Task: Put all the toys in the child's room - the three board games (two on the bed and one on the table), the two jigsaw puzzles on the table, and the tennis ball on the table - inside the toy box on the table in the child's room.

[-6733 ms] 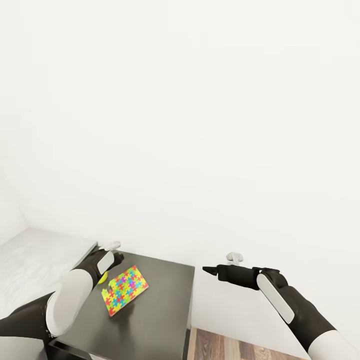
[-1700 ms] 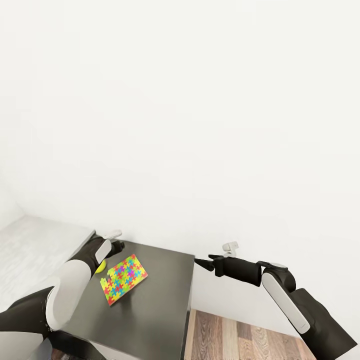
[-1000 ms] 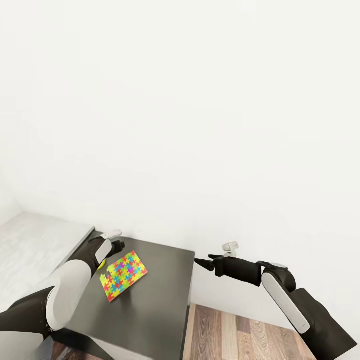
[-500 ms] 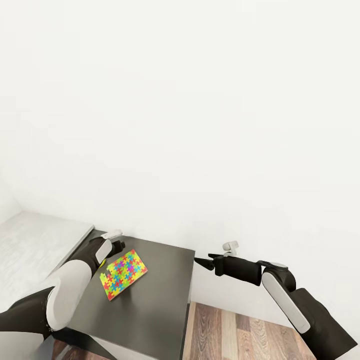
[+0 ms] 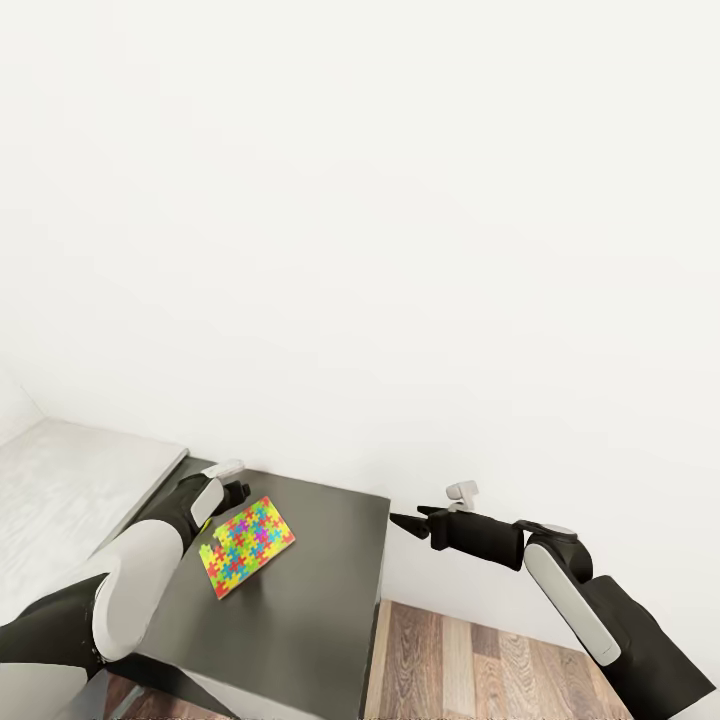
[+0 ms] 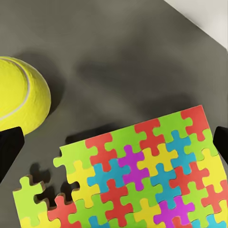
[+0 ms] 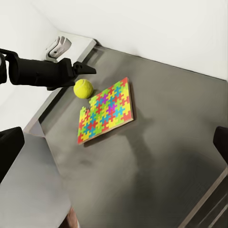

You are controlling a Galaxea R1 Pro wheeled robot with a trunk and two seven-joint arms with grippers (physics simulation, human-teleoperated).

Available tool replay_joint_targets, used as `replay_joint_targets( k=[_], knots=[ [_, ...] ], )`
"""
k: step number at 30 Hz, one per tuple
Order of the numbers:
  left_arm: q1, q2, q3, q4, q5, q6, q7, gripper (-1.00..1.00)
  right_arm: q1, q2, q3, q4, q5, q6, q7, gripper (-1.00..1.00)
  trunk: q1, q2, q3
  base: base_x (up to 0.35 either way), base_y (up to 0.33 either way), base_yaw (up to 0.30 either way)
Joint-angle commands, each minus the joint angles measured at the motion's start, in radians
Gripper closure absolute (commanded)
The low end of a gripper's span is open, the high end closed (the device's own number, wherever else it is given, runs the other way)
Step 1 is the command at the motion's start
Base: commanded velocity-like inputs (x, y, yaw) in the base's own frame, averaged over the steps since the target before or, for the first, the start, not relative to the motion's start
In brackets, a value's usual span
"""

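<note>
The dark grey lower wing of the desk (image 5: pixel 300 590) lies under the left tool (image 5: pixel 232 492), and the pale grey upper desk top (image 5: pixel 70 480) runs off behind that tool's arm. Against the earlier head pictures the whole scene has slid: more wood-plank floor (image 5: pixel 470 660) shows and the desk sits higher in the picture, so the camera has risen or tilted, not the toys. The thin square jigsaw puzzle of yellow, pink, blue and green pieces (image 6: pixel 142 175) lies flat just ahead of the left tool, its notched corner nearest the small yellow-green tennis ball (image 6: pixel 19 95), which sits just beside the puzzle and close below the tool's tips (image 7: pixel 78 69). The left tool's fingers look spread, holding nothing. The right tool (image 5: pixel 405 522) hangs past the desk's edge, well apart from both toys; its tips look spread wide apart and empty. Neither toy has shifted, so a pick-up probably comes next.
</note>
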Motion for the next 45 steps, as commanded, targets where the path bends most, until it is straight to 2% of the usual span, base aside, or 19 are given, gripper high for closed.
replay_joint_targets(
  k=[1,45],
  knots=[
    [-0.001,0.0,0.0,-0.001,0.007,0.005,0.005,-1.0,-0.001,-0.001,0.001,0.0,-0.005,0.004,-0.001,-1.0,0.0,-0.002,-0.003,0.0,0.0,0.0],
    [0.001,0.0,-0.004,-0.002,0.007,0.001,0.003,-1.0,-0.001,0.0,0.0,-0.002,-0.005,0.003,-0.001,-1.0,0.0,-0.002,-0.075,0.0,0.0,0.0]
  ],
)
